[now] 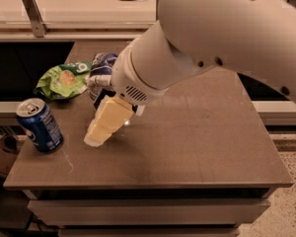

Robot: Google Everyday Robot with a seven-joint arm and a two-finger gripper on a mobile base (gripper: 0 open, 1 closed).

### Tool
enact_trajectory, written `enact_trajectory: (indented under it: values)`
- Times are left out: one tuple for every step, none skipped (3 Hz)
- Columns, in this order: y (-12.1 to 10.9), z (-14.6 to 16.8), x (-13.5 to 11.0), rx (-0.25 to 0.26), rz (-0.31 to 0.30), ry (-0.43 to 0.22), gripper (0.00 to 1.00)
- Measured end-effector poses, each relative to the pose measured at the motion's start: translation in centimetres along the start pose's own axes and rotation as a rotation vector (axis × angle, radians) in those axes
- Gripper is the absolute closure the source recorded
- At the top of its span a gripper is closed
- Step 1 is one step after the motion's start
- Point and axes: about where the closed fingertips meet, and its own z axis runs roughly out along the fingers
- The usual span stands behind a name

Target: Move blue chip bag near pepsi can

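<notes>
The blue chip bag (101, 67), dark blue with silver-white patches, is at the back left of the table (202, 142), and its right part is hidden behind my arm. My gripper (104, 123), pale yellow, hangs just in front of the bag and points down-left towards the tabletop. The pepsi can (40, 125) stands upright near the table's left front edge, a can's width or so left of the gripper. The gripper is open and does not hold the bag.
A bright green chip bag (62, 79) lies at the left edge, behind the can and beside the blue bag. My large white arm (202, 43) covers the back middle of the table. A counter with a cable runs along the back.
</notes>
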Motion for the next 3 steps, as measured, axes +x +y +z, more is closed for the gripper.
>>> enact_trajectory:
  values:
    - [0.0, 0.0, 0.0, 0.000, 0.000, 0.000, 0.00]
    - [-0.1, 1.0, 0.7, -0.002, 0.020, 0.055, 0.00]
    - [-0.5, 4.0, 3.0, -0.039, 0.058, 0.138, 0.00]
